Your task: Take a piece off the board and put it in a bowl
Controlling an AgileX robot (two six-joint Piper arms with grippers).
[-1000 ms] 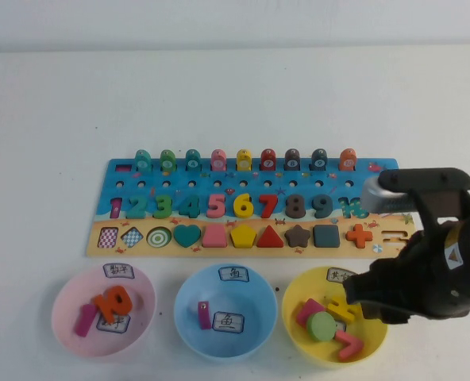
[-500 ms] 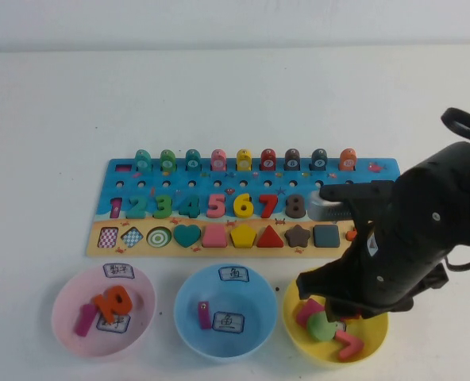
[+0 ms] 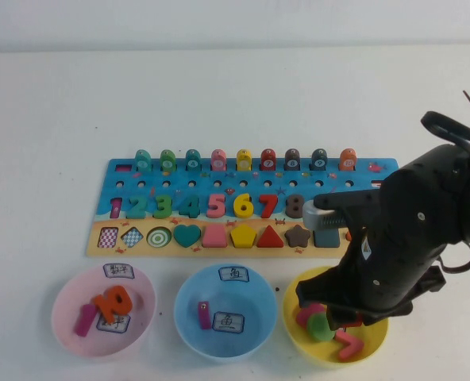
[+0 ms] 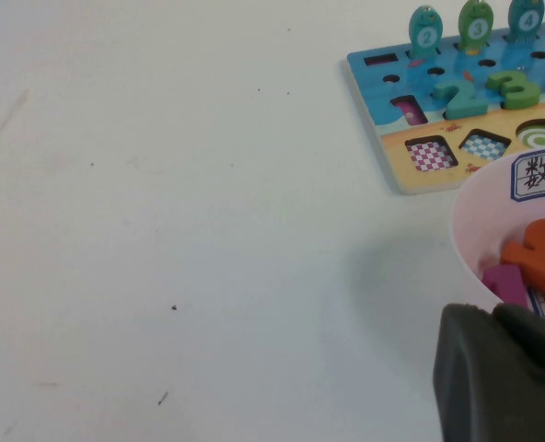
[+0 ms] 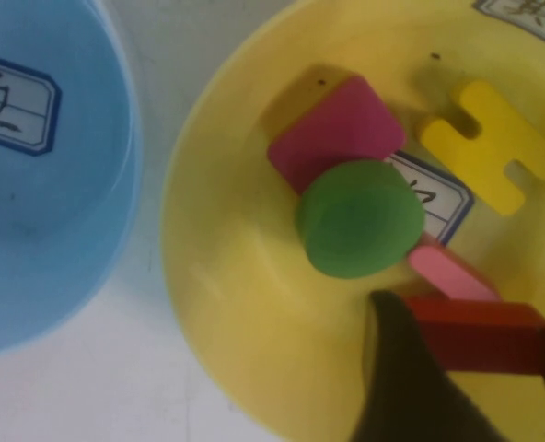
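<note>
Starting on the left, the left gripper (image 4: 498,373) sits low by the pink bowl (image 3: 64,313), far from the work; whether it is spread or pressed together, I cannot tell. The pink bowl has an orange piece (image 3: 113,302) and a magenta one in it. Next comes the light blue bowl (image 3: 189,313), with one small magenta piece (image 3: 204,314) inside. Behind the bowls lies the board (image 3: 124,194), with its coloured numbers and shapes.

On the right, the big black right arm hangs over the yellow bowl (image 3: 292,305). The right gripper (image 5: 475,336) is pinching the piece (image 5: 480,331), the little red bar, just above the inside of the bowl. Under it lie a green round piece (image 5: 360,219), a dark pink square (image 5: 332,133), a yellow piece (image 5: 498,143) and a light pink one (image 5: 452,274).

To do this step well, I think the gripper should stay over the middle of the yellow bowl, go a little lower, then let go gently so the bar does not bounce out. After that it should lift straight up without bumping the rim.
</note>
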